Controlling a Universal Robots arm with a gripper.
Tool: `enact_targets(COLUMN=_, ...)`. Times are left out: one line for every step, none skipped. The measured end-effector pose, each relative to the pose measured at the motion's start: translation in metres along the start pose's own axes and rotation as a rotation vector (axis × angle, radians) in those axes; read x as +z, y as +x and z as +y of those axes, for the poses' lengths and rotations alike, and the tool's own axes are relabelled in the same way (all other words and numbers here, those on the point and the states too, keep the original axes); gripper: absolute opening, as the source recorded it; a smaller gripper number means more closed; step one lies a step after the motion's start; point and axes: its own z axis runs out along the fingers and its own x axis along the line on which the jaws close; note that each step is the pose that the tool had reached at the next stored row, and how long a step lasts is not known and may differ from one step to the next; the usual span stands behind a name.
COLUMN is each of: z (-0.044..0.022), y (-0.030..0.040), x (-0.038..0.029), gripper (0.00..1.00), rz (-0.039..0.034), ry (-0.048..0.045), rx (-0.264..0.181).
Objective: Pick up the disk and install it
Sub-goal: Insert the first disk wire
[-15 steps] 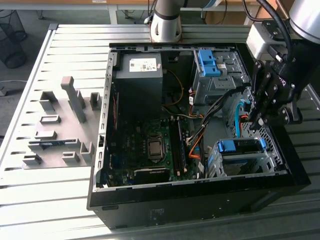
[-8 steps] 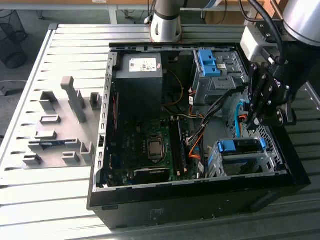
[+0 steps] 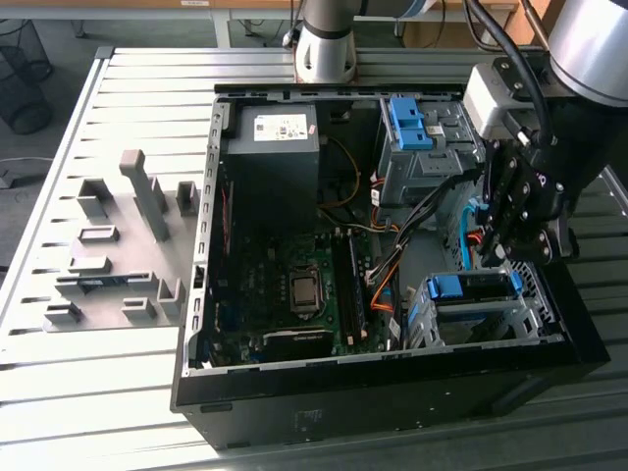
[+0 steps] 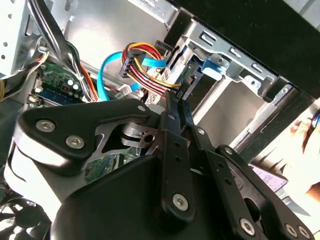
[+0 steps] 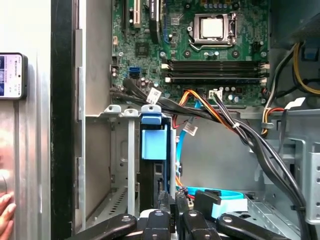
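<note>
The gripper [image 3: 488, 257] hung inside the computer case [image 3: 294, 417], its fingers [image 5: 166, 210] clenched together, just beside the disk [image 5: 152, 172] sitting in the lower drive cage [image 3: 471, 319]; the SATA cables [image 4: 142, 62] nearby could probably snag.

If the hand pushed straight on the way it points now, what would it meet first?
Most likely the disk, standing on edge in the drive cage: in the first wrist view the hand is lined up right at it. Whether they already touch cannot be told.
</note>
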Motion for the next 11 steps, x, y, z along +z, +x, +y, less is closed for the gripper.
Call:
enact_targets(z=0.0003, y=0.0010, x=0.0010, gripper=0.16, rz=0.0002, ry=0.0024, rx=0.000)
enact_targets(z=0.0004, y=0.0017, x=0.0017, gripper=0.16, rz=0.0000, ry=0.0068, rx=0.000)
enact_targets(z=0.0004, y=0.0022, x=0.0024, gripper=0.16, rz=-0.0003, ry=0.0131, rx=0.000)
enact_targets(z=0.0004, y=0.0025, x=0.0027, gripper=0.16, rz=-0.0005, ry=0.0210, rx=0.001)
enact_targets(z=0.0004, y=0.0027, x=0.0029, gripper=0.16, rz=-0.0007, ry=0.0294, rx=0.001)
enact_targets(z=0.0009, y=0.0032, x=0.0033, gripper=0.16, rz=-0.0022, ry=0.0351, rx=0.002)
enact_targets(z=0.0015, y=0.0037, x=0.0035, gripper=0.16, rz=-0.0044, ry=0.0366, rx=0.002)
enact_targets(z=0.0020, y=0.0044, x=0.0037, gripper=0.16, rz=-0.0059, ry=0.0366, rx=0.002)
enact_targets(z=0.0024, y=0.0051, x=0.0041, gripper=0.16, rz=-0.0067, ry=0.0367, rx=0.002)
enact_targets(z=0.0026, y=0.0057, x=0.0045, gripper=0.16, rz=-0.0074, ry=0.0367, rx=0.002)
enact_targets(z=0.0027, y=0.0065, x=0.0051, gripper=0.16, rz=-0.0083, ry=0.0367, rx=0.002)
